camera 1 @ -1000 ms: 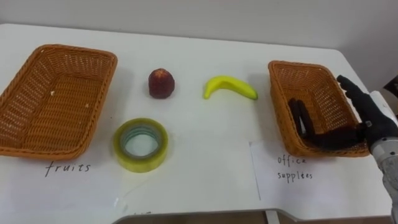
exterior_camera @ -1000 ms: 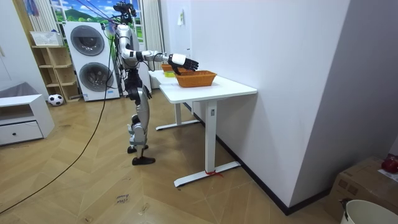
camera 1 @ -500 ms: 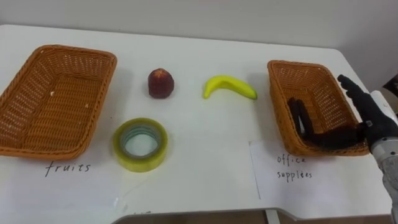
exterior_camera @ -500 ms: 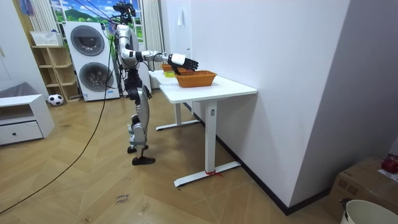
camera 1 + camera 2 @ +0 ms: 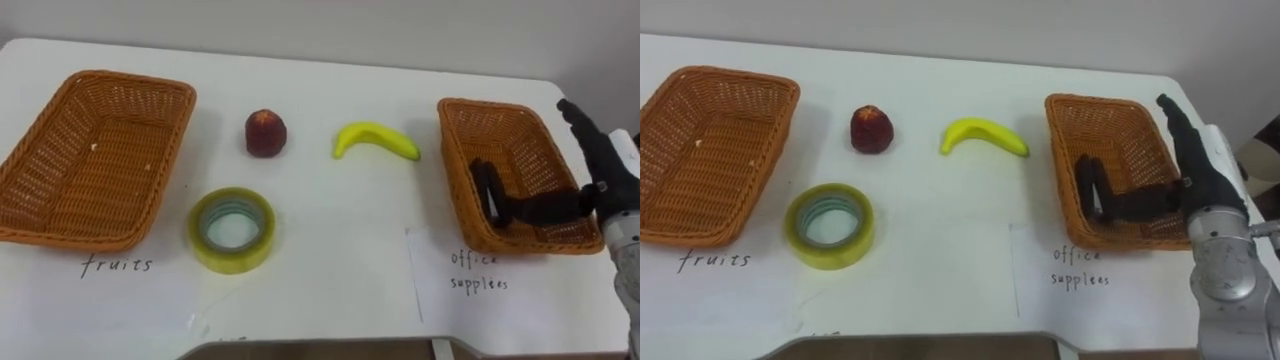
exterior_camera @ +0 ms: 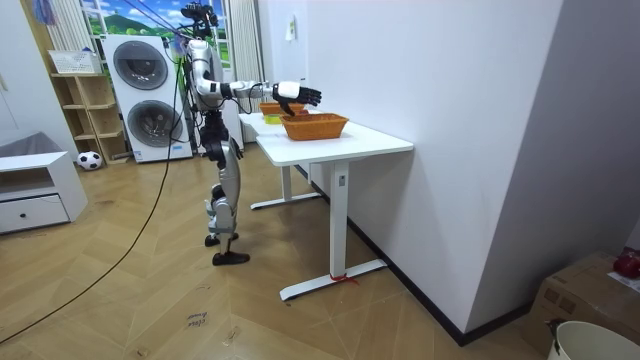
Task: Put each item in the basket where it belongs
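Note:
My right hand (image 5: 604,180) hovers open over the right rim of the office supplies basket (image 5: 520,138), fingers straight and the thumb reaching left into it. A black elongated object (image 5: 485,188) lies inside that basket by the thumb tip; whether they touch I cannot tell. A yellow banana (image 5: 375,139) and a dark red apple (image 5: 265,133) lie on the table between the baskets. A yellow-green tape roll (image 5: 232,231) lies flat nearer me. The fruits basket (image 5: 90,165) at the left holds nothing. In the room view I stand at the table's long side, the right hand (image 6: 297,94) stretched over the basket.
The white table (image 5: 330,260) carries handwritten labels: "fruits" (image 5: 117,265) below the left basket and "office supplies" (image 5: 478,270) on a paper sheet below the right one. The table's front edge (image 5: 310,345) is close to me. A wall runs behind the table.
My right hand has risen a little and drawn back to the right over the basket's rim. The whole picture has shifted slightly. Fruit and tape have not moved.

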Motion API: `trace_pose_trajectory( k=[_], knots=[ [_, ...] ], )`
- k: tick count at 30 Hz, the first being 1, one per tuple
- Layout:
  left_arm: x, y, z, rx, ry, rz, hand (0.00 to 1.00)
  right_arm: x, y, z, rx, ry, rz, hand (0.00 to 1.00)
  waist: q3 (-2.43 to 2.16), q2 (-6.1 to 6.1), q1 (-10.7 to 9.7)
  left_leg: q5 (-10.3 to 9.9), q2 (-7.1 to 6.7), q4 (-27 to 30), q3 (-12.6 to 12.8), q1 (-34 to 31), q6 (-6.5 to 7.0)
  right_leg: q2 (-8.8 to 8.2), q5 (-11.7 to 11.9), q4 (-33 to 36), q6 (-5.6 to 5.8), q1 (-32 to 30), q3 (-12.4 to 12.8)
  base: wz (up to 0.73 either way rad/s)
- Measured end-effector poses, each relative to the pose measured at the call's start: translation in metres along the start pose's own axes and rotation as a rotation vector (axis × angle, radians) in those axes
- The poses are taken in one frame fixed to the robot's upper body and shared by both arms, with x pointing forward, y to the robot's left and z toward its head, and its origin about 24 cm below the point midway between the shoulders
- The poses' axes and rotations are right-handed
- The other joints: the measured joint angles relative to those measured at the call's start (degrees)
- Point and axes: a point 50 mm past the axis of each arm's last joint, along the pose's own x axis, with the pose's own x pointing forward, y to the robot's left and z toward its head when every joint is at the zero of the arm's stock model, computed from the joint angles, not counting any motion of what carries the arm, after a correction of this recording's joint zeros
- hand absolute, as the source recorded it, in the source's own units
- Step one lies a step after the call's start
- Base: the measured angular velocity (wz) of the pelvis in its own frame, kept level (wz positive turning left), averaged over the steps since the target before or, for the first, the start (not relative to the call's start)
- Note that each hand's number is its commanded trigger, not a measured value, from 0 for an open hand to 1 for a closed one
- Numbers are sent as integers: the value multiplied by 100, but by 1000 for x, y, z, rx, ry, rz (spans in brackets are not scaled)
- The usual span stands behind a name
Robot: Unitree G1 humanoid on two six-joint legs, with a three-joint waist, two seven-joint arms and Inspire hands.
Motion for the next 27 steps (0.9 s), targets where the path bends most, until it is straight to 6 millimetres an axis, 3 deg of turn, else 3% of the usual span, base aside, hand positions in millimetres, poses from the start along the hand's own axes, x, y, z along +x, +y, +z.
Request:
trace_pose_trajectory(
  k=[9, 14, 21, 27],
  knots=[
    [0, -1, 0, 2, 0, -9, 0, 5, -16, 45, 49, -187, -81, 0, 3, 17, -4, 0, -9, 18, -52, 5, 0, -9, 0, -3, 1, 32, -28, 1],
    [0, -1, 0, 4, 6, -17, 0, 4, -17, 49, 58, -204, -87, 0, -7, 3, 6, 0, -11, 15, -67, 4, 0, -9, 0, 1, 1, 33, -35, 0],
    [-1, -4, 0, 13, 3, -34, 0, 1, 0, 67, 144, -284, -6, 0, -33, 39, 23, 1, -3, 22, -85, 6, 0, -2, 0, 1, 0, 41, -47, 1],
    [-1, -4, -3, 25, 7, -38, 0, 0, 6, 71, 191, -301, 39, 0, -39, 24, 46, 2, -16, 26, -137, -14, 2, -22, 0, -5, 0, 52, -113, 5]
  ],
)
